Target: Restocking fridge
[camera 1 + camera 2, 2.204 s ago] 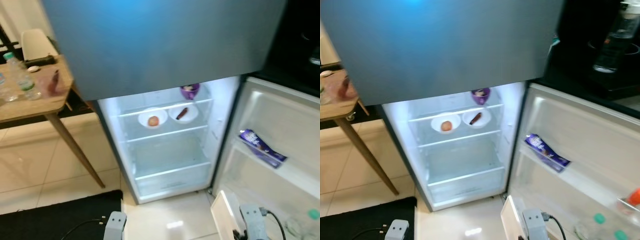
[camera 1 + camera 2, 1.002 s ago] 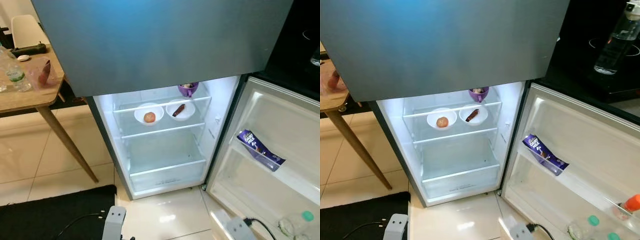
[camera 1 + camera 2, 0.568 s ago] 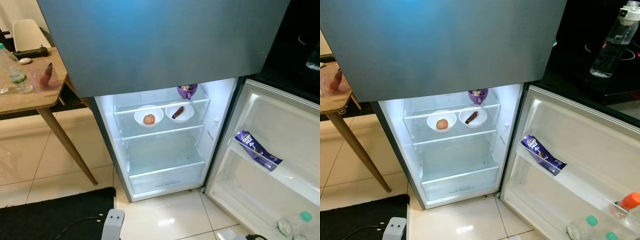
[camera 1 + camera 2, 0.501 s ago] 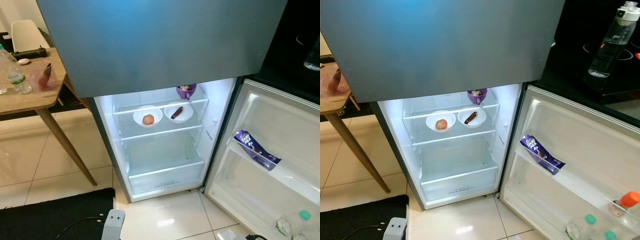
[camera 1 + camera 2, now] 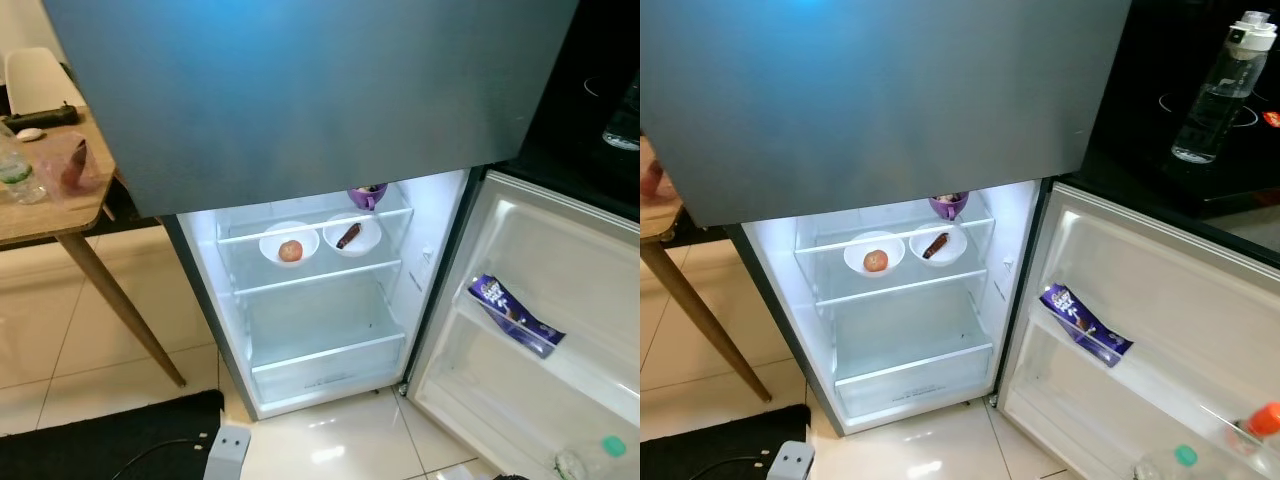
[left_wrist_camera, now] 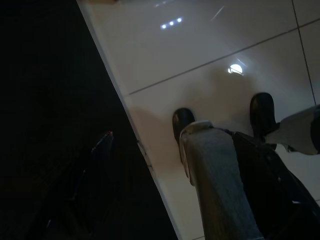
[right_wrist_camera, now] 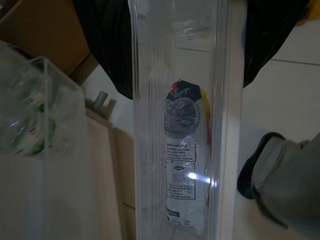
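Observation:
The fridge's lower compartment stands open and lit. On its upper shelf sit a white bowl holding a red fruit and a second white bowl holding a brown piece. A purple cup stands behind them. The open door at the right carries a purple chocolate bar and green-capped bottles lower down. In the right wrist view my right gripper is shut on a clear plastic container with a labelled packet inside. My left gripper hangs low in the dark.
A wooden table with a bottle and a bag stands to the left of the fridge. A black mat lies on the pale tiles before it. A clear bottle stands on the dark counter behind the door. My feet rest on the tiles.
The camera has shifted, so the fridge sits slightly lower and further left in the picture. My right arm and its pale container have dropped below the bottom edge. The fridge contents have not moved.

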{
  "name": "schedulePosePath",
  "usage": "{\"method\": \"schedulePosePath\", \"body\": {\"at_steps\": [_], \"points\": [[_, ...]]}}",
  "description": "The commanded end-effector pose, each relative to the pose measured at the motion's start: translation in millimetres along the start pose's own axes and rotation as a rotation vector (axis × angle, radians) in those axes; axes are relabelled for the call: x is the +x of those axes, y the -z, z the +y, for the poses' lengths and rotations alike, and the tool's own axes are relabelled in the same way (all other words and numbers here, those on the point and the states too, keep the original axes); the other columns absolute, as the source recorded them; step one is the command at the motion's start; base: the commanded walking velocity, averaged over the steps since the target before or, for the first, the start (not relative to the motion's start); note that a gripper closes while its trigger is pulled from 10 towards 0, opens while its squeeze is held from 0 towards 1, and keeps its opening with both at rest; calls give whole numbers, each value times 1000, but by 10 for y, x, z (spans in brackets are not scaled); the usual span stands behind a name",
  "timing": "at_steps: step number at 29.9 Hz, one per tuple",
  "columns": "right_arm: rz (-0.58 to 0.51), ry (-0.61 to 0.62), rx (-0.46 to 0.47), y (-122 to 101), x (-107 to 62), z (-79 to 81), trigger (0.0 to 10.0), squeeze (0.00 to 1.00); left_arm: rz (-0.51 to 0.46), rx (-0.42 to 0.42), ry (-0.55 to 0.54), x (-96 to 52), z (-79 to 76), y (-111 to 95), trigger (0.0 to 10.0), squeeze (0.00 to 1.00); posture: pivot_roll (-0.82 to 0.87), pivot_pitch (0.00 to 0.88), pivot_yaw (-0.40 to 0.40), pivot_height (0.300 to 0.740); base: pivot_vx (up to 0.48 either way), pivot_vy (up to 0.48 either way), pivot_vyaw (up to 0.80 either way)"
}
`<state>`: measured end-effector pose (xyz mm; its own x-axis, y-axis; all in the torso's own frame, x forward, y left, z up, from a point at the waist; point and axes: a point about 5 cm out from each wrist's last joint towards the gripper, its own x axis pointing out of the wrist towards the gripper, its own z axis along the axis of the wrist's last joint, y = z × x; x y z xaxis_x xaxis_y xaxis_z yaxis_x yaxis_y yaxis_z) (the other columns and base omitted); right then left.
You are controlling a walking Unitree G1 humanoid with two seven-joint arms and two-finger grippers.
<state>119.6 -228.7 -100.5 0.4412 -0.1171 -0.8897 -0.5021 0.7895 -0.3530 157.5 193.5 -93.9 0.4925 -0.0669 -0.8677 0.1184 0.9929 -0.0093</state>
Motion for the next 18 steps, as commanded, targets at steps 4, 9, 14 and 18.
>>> {"method": "schedulePosePath", "body": {"at_steps": [4, 9, 14, 18], "points": [[-2, 8, 12, 6, -3, 4, 10000, 0, 10, 18, -11, -14, 54, 23, 10000, 0, -71, 0, 15, 740, 311, 0, 0], [-4, 9, 13, 4, -3, 6, 10000, 0, 8, 22, -10, -14, 57, 18, 10000, 0, -71, 0, 16, 740, 313, 0, 0], [-9, 12, 14, -7, -1, -1, 10000, 0, 7, 25, -10, -14, 56, 16, 10000, 0, -71, 0, 16, 740, 311, 0, 0], [-14, 14, 14, -17, 0, -5, 10000, 0, -1, 20, -9, -12, 47, 11, 10000, 0, -71, 0, 18, 740, 142, 0, 0]]}}
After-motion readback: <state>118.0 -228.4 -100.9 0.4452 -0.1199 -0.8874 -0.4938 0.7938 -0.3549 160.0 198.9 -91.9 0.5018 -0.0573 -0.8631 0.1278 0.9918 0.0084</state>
